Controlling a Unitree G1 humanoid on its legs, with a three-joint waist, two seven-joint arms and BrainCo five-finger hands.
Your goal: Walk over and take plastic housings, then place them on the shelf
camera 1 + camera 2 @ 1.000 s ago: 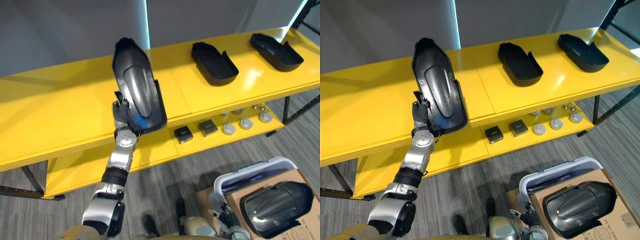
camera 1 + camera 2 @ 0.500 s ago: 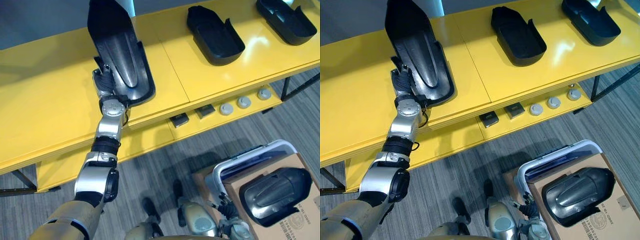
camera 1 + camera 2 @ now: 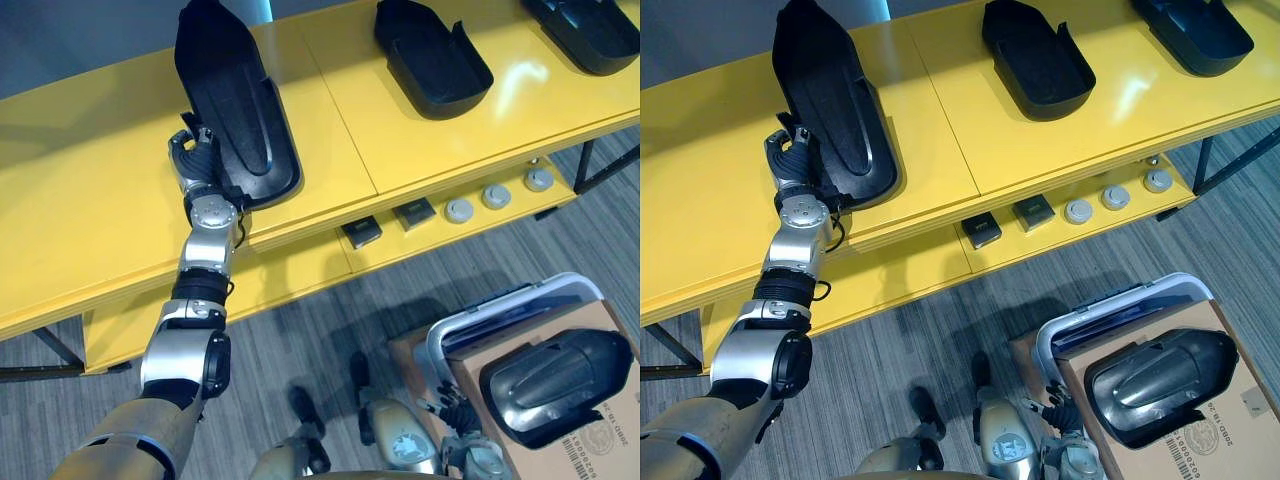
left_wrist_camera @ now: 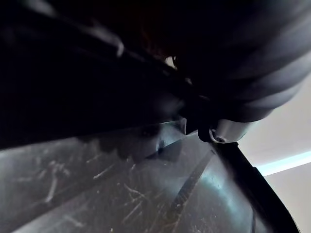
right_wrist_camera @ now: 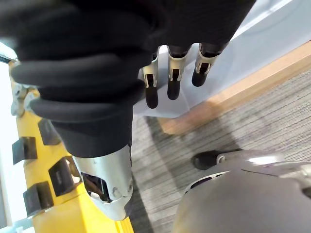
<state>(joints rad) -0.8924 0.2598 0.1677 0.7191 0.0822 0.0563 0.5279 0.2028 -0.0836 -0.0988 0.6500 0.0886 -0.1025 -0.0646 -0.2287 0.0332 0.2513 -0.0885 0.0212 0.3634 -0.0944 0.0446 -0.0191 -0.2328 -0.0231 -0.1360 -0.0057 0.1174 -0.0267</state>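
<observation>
A long dark plastic housing (image 3: 232, 100) is hollow side up, its near end on the yellow shelf top (image 3: 90, 200), left of the middle. My left hand (image 3: 196, 160) is at its near left edge, fingers curled together against the rim. From the left wrist, the housing's scratched dark shell (image 4: 146, 194) is seen very close. Two more black housings (image 3: 432, 58) (image 3: 590, 25) lie hollow side up further right on the shelf. Another housing (image 3: 555, 385) rests on a cardboard box at the lower right. My right hand (image 5: 173, 77) hangs by my side, fingers straight and empty.
The cardboard box (image 3: 610, 445) sits on the floor beside a white-rimmed bin (image 3: 500, 318). The lower yellow shelf (image 3: 300, 280) carries small black blocks (image 3: 361, 232) and round grey parts (image 3: 495, 197). Bare shelf top lies left of the housing.
The housing has come down from tilted in my left hand to near end on the shelf, far end still raised. My left fingers are still curled at its edge. The camera shifted a little.
</observation>
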